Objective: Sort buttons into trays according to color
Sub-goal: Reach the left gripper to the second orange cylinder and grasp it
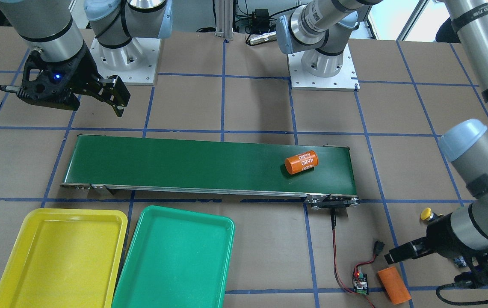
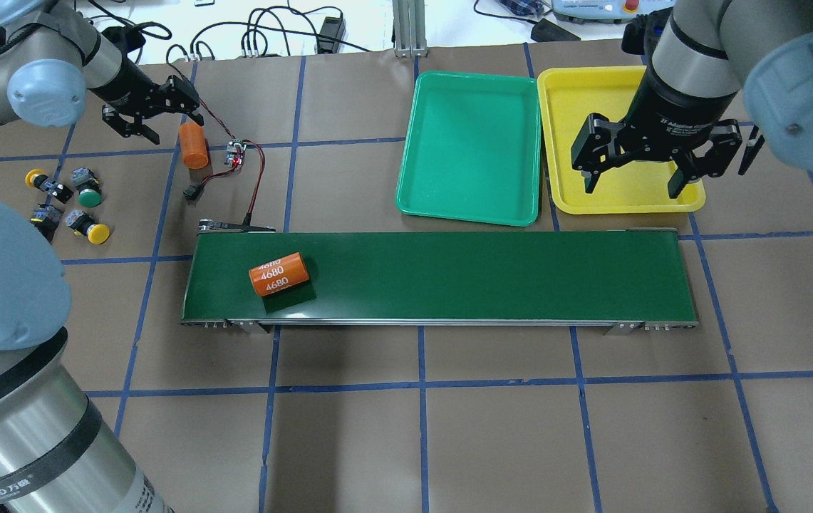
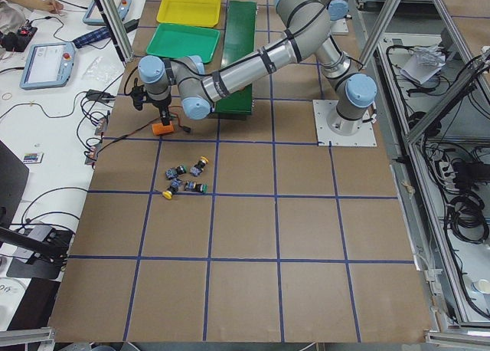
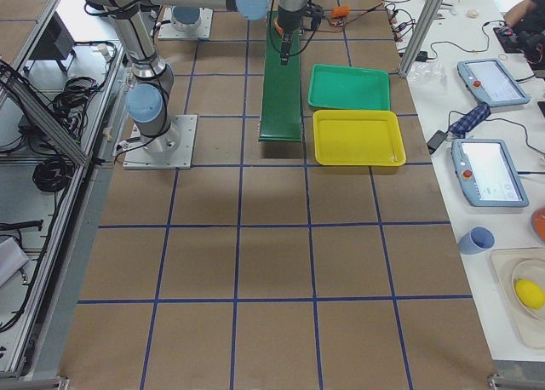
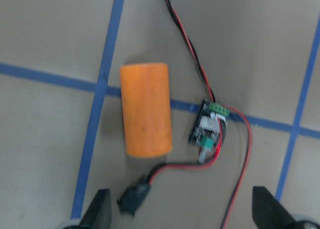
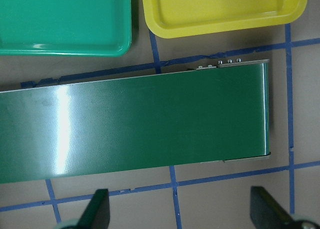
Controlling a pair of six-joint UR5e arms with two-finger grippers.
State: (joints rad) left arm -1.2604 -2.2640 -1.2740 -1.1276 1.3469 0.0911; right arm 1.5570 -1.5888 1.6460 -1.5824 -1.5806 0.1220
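Note:
Several buttons (image 2: 68,206) with yellow and green caps lie in a cluster on the table at the far left, also in the exterior left view (image 3: 184,182). My left gripper (image 2: 141,120) is open and empty, just beyond the buttons, over a plain orange cylinder (image 5: 146,109). My right gripper (image 2: 634,182) is open and empty, held high over the near edge of the yellow tray (image 2: 620,205) and the belt's right end (image 6: 250,114). The green tray (image 2: 470,215) lies beside the yellow one. Both trays hold nothing.
A long dark-green conveyor belt (image 2: 484,278) crosses the middle, with an orange cylinder marked 4680 (image 2: 278,273) near its left end. A small controller board (image 2: 236,152) with red and black wires lies next to the plain orange cylinder (image 2: 194,144).

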